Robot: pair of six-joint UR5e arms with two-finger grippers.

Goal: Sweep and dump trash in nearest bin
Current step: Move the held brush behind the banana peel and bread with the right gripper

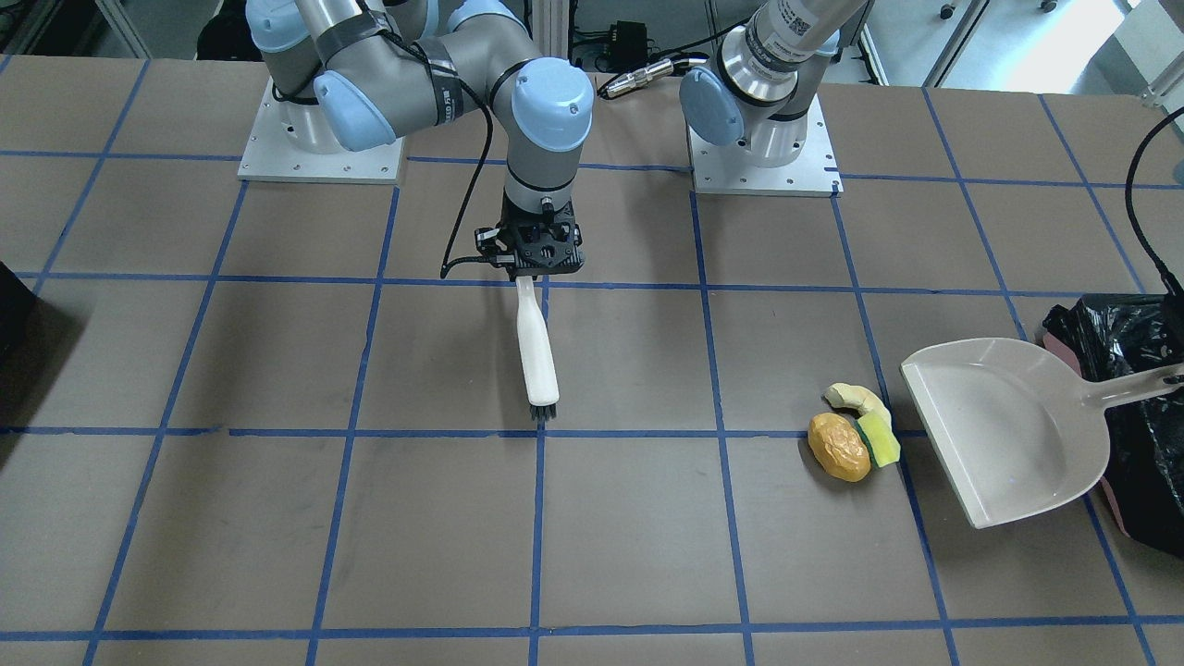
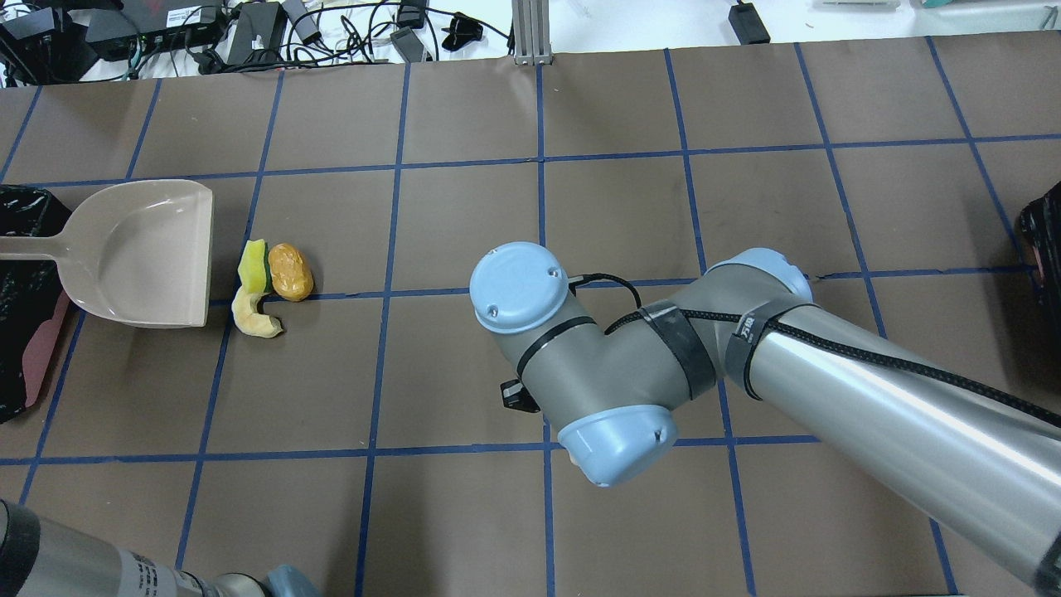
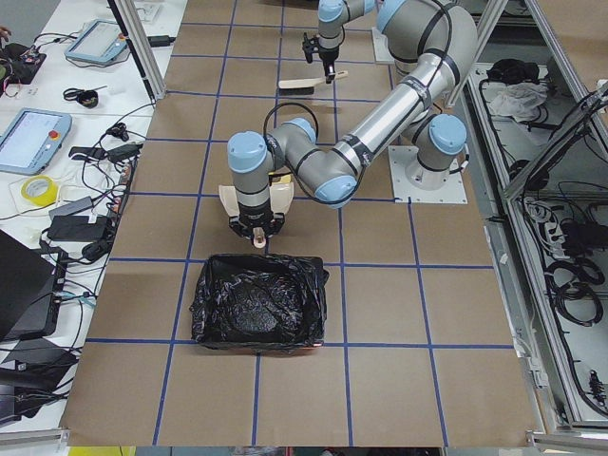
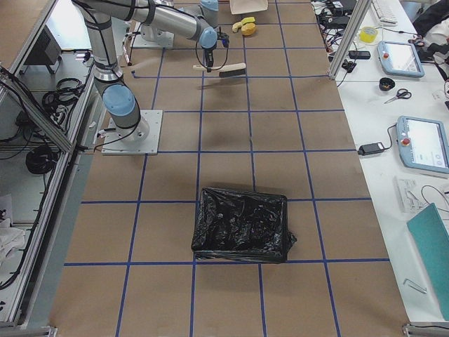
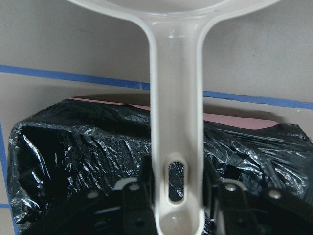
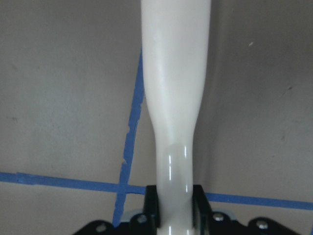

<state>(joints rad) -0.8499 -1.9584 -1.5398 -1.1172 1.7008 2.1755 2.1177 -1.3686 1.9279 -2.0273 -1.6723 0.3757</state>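
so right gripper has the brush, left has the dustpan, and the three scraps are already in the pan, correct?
Not quite. The front-facing view shows the dustpan empty. The orange-brown lump, yellow peel and sponge chunk lie on the table just outside its open edge. The rest holds: right gripper shut on the brush, left gripper shut on the dustpan handle.

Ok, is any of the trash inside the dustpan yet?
No, the orange lump, the yellow peel and the sponge chunk all lie on the table just outside the dustpan's open edge.
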